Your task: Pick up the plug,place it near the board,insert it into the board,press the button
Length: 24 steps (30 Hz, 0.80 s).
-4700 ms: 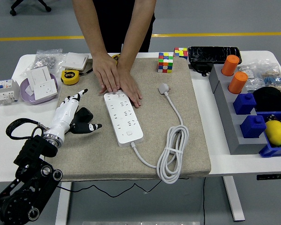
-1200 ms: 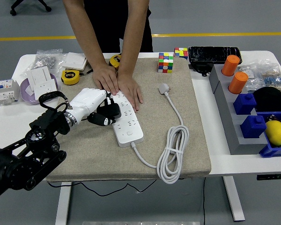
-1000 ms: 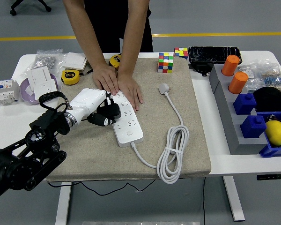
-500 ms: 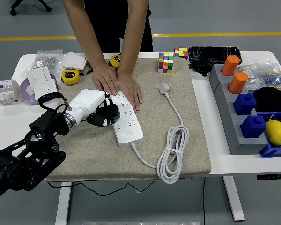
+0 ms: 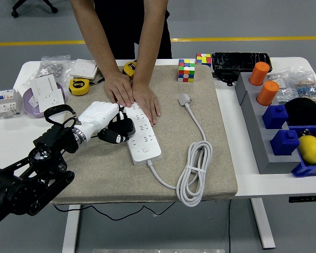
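Observation:
A white power strip (image 5: 142,132) lies on the beige mat (image 5: 147,174), its white cable (image 5: 196,168) looped to the right and ending in a white plug (image 5: 185,99). My left hand (image 5: 111,128) is curled around a black plug (image 5: 122,128), held at the strip's left edge, over its upper sockets. Whether the plug's pins are in a socket is hidden. A person's two hands (image 5: 131,95) press flat on the strip's far end. The strip's button (image 5: 145,149) sits at its near end, uncovered.
Tape measures (image 5: 80,86), wall sockets in a purple bowl (image 5: 45,95) and a breaker (image 5: 5,101) sit at the left. Puzzle cubes (image 5: 186,69) stand at the mat's far edge. Grey and blue bins (image 5: 284,132) with orange and blue parts and a yellow ball fill the right.
Since 4.7 s ago my left hand closed on the black plug and carried it right to the strip's edge. Over the last second it has barely shifted.

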### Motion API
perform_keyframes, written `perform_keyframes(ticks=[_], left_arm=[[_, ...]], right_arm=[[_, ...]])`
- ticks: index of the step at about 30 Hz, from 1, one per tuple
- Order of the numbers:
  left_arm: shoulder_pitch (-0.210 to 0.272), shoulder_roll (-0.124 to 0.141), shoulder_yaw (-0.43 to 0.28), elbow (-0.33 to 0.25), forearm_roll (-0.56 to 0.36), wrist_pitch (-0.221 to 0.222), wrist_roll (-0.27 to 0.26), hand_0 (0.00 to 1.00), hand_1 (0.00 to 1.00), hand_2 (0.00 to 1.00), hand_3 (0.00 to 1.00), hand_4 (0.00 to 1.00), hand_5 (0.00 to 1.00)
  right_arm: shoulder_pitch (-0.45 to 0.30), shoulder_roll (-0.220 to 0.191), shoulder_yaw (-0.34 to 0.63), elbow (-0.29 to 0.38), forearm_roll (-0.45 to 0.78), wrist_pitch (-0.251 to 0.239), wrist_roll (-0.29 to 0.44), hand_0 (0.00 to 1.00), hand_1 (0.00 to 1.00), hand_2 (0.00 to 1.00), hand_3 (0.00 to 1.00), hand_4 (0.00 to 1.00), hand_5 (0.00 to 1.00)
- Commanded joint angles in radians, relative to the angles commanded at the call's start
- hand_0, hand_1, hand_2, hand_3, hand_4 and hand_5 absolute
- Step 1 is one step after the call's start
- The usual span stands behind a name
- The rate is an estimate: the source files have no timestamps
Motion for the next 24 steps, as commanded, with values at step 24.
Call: perform_keyframes(ticks=[24], left_arm=[[0.006,0.001,-0.003,0.003,-0.027,-0.031,-0.007,0.568,0.665,0.548,0.528,0.869,0.14]], right_arm=[[-0.001,-0.001,-0.002,0.0,-0.002,0.001,0.001,0.754,0.69,0.708,0.681,0.951,0.652]])
